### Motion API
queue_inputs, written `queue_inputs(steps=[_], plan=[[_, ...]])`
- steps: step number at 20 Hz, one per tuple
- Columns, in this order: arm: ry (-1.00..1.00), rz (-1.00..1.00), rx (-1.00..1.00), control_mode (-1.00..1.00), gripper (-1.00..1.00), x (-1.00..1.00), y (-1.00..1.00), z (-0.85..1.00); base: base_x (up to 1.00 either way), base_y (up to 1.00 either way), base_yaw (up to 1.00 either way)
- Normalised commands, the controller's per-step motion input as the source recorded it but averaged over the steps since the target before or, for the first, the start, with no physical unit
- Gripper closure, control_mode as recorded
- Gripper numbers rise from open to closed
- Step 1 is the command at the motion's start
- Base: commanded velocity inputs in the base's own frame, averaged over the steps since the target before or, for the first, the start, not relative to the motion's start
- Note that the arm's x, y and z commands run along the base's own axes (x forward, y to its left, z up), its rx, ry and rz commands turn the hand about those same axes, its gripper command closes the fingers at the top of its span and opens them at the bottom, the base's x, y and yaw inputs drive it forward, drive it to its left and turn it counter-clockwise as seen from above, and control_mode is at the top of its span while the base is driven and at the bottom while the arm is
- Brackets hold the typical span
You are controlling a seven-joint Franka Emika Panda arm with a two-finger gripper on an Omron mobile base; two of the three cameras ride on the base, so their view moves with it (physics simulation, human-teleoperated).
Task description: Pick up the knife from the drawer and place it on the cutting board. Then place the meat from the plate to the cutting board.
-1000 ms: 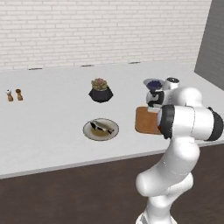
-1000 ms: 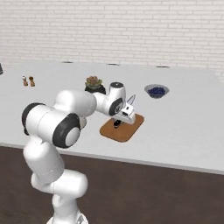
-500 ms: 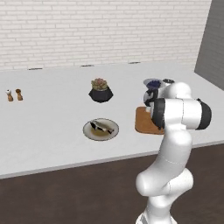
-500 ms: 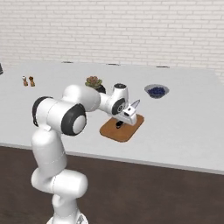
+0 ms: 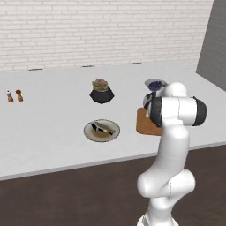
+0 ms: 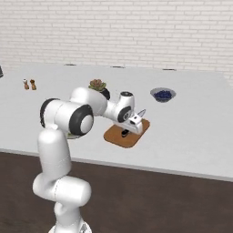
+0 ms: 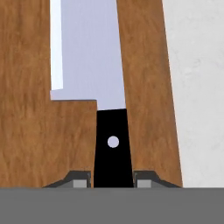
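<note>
Reddish-brown wood of the cutting board [image 7: 148, 87] lies under the blade in the hand view, with pale counter [image 7: 201, 87] along its right side. Gripper [image 7: 113, 180]: the two dark fingertips [image 7: 78, 179] press against either side of the knife's black handle, pinching it. Knife [image 7: 94, 57]: silver-grey blade running up and away from the fingers over the board; a small pale rivet marks the handle.

Right base view: gripper [image 6: 132, 125] low over the cutting board [image 6: 119, 135], which rests near the front edge of the white counter [image 6: 191, 118]. The knife [image 6: 141, 113] juts up and to the right from the hand, blade tip raised above the board. Whether the handle end touches the wood cannot be told.

Left base view: the arm's forearm covers most of the cutting board [image 5: 143, 122]. Plate [image 5: 102, 130]: left of the board, apart from it, near the front edge, with the meat [image 5: 103, 128] lying on its centre. Farther back stand a black pot with a plant [image 5: 101, 92] and, to the right, a small pale bowl of dark blue berries [image 5: 154, 83]. Two small shakers [image 5: 14, 96] stand at far left.
</note>
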Motion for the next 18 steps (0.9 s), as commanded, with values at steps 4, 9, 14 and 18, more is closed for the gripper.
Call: queue_inputs(steps=[4,9,14,18], plan=[[0.00,0.00,0.01,-1.00,1.00,0.00,-0.03,-0.33,0.00,0.00,0.00],[0.03,0.00,0.02,-1.00,-1.00,0.13,0.00,-0.38,0.00,0.00,0.00],[0.02,0.00,0.00,-1.00,-1.00,0.14,0.00,-0.20,0.00,0.00,0.00],[0.00,0.00,0.00,-1.00,-1.00,0.01,0.00,0.02,0.00,0.00,0.00]])
